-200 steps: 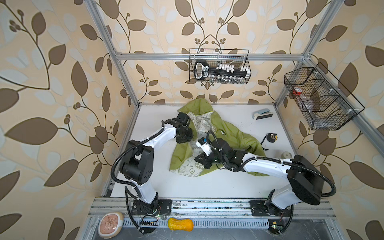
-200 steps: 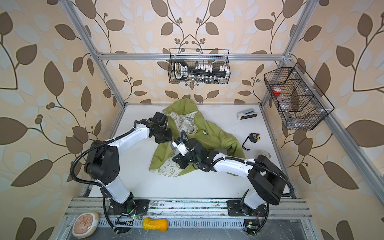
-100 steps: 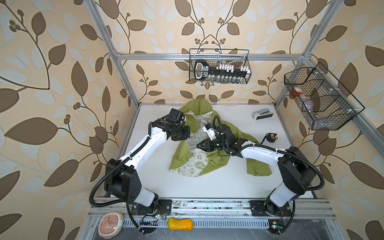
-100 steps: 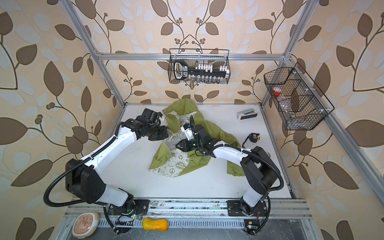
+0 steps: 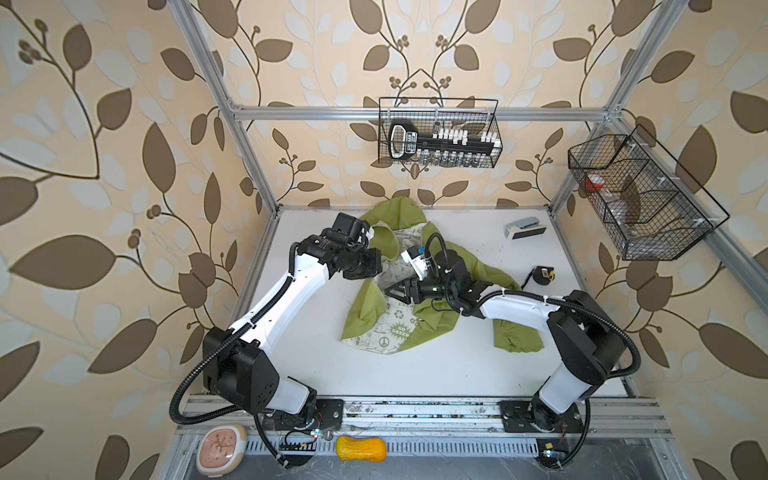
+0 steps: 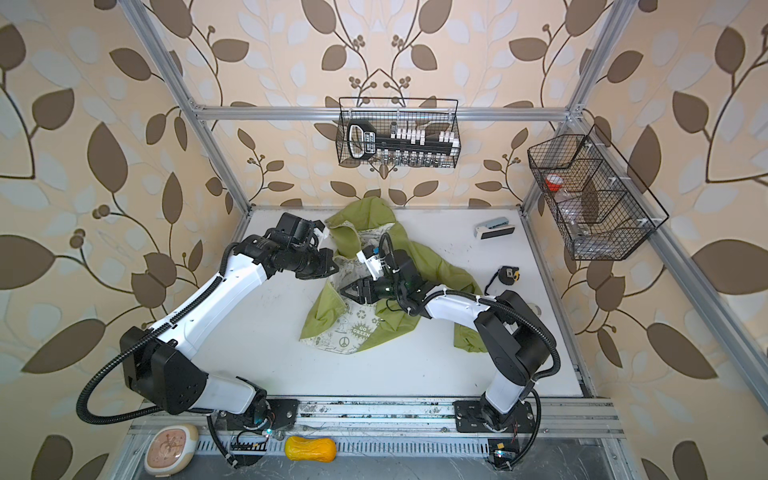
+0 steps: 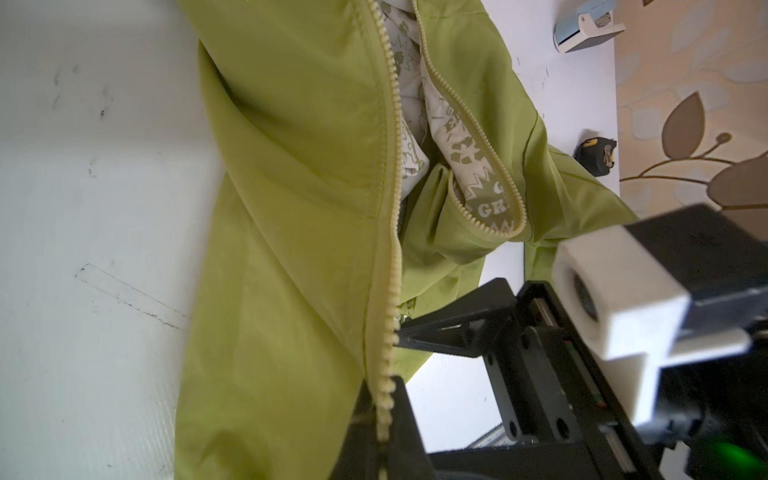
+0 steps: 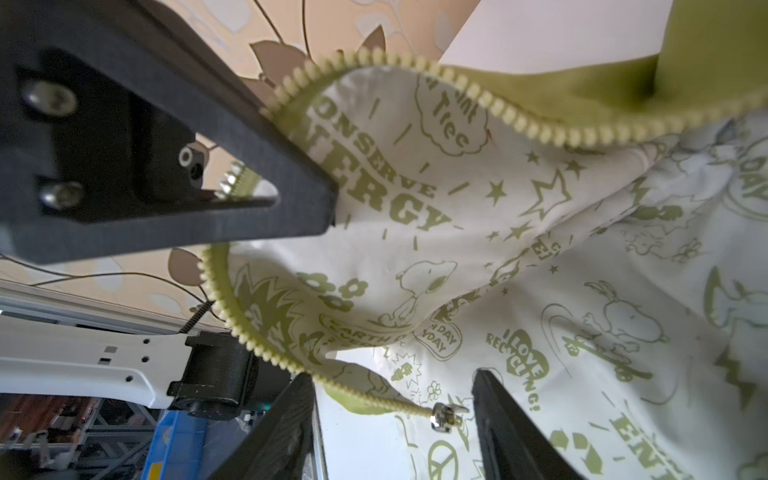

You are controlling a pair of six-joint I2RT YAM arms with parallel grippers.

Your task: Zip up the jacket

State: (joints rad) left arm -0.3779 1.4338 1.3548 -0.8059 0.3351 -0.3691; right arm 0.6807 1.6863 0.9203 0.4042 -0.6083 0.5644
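Jacket [image 5: 363, 309], limp, light and likely slippery, lay crumpled and unzipped mid-table [image 5: 457, 374], toward the far side. Left gripper [image 7: 380, 401] pinched one zipper edge [image 7: 395, 166]. Right gripper [image 5: 390, 291] stood wide around the small metal slider [image 8: 446, 415], judged the best hold.

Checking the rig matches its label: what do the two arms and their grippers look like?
The left arm and right arm match: white shells on the long links, black joint housings, black bases on the front rail. A black ribbed cable loops outside each. The left gripper and right gripper have black triangular fingers with screws, and a white camera block on the wrist.
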